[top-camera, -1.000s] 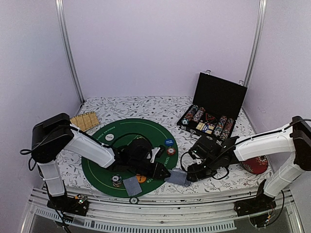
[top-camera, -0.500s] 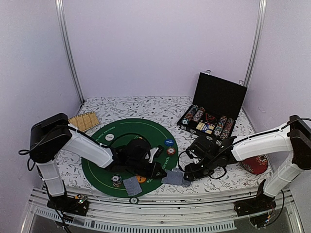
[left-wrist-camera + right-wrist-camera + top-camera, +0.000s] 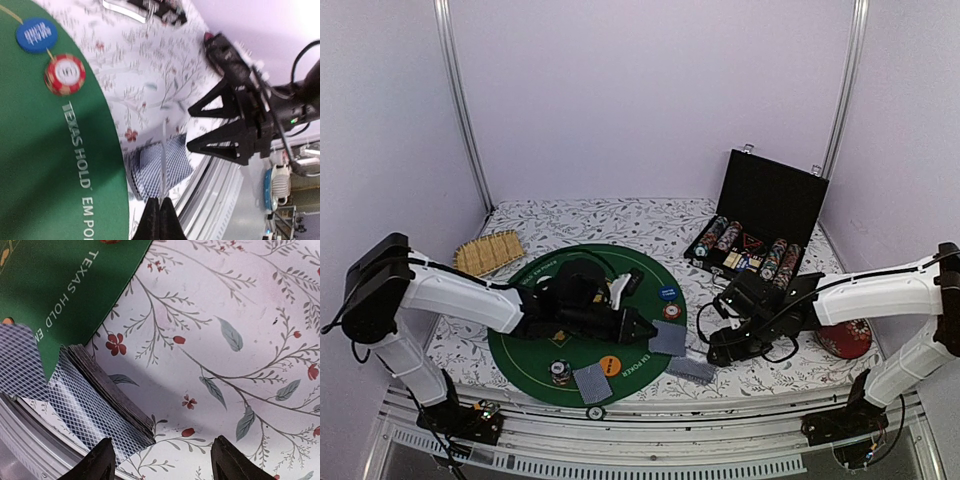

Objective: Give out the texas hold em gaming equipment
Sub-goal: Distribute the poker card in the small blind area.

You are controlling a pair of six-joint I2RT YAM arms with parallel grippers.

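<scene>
My left gripper point(image 3: 647, 330) is shut on one blue-grey-backed playing card point(image 3: 667, 338), held above the right edge of the green Texas Hold'em mat point(image 3: 530, 345). In the left wrist view the card point(image 3: 163, 160) shows edge-on between the shut fingertips, over the deck point(image 3: 150, 172). The deck point(image 3: 692, 368) lies on the floral cloth just right of the mat. My right gripper point(image 3: 717, 352) is open and empty beside the deck point(image 3: 100, 390). Another card point(image 3: 592, 382) lies face down at the mat's front. An orange chip point(image 3: 610, 365), a striped chip point(image 3: 560, 371), a blue chip point(image 3: 668, 293) and a red-striped chip point(image 3: 672, 311) lie on the mat.
An open black case point(image 3: 775, 200) with rows of chips stands at the back right. A red round disc point(image 3: 847, 340) lies at the right, behind my right arm. A bamboo mat point(image 3: 492, 250) lies at the back left. The table's front rail point(image 3: 620, 440) runs close to the deck.
My left gripper has lifted a card off the deck and drawn back left over the mat. My right gripper has risen slightly, beside the deck.
</scene>
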